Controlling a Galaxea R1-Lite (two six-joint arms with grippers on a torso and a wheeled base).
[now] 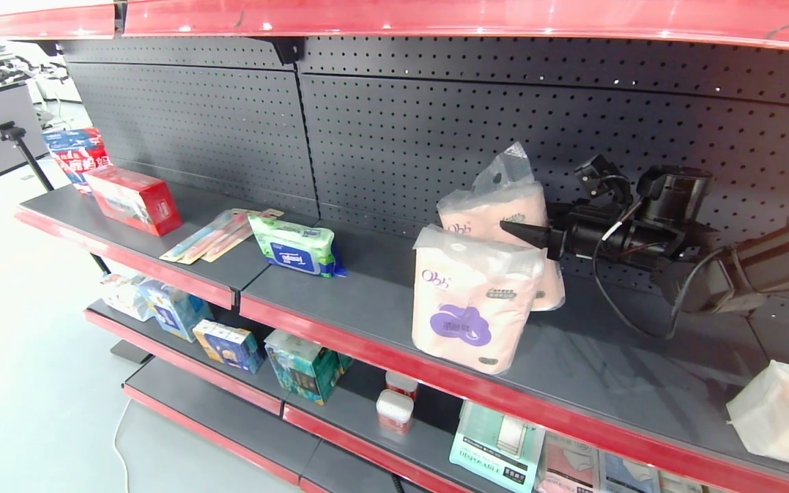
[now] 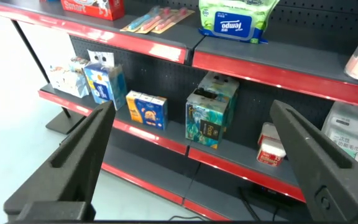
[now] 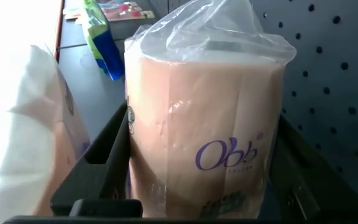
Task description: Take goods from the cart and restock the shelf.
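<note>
Two pink tissue packs stand on the grey shelf (image 1: pixel 367 301). My right gripper (image 1: pixel 514 220) reaches in from the right and is shut on the rear tissue pack (image 1: pixel 497 205), one finger on each side of it (image 3: pixel 204 149). The pack rests upright close to the pegboard back wall. The front tissue pack (image 1: pixel 470 301) stands free near the shelf's red edge, just beside the held one (image 3: pixel 36 124). My left gripper (image 2: pixel 191 155) hangs open with nothing between its fingers, in front of the lower shelves.
Further left on the same shelf lie a green wet-wipes pack (image 1: pixel 295 245), toothbrush packs (image 1: pixel 216 234) and a red box (image 1: pixel 134 200). A pale wrapped pack (image 1: pixel 785 414) sits at the right end. Lower shelves hold several small boxes (image 2: pixel 210 112).
</note>
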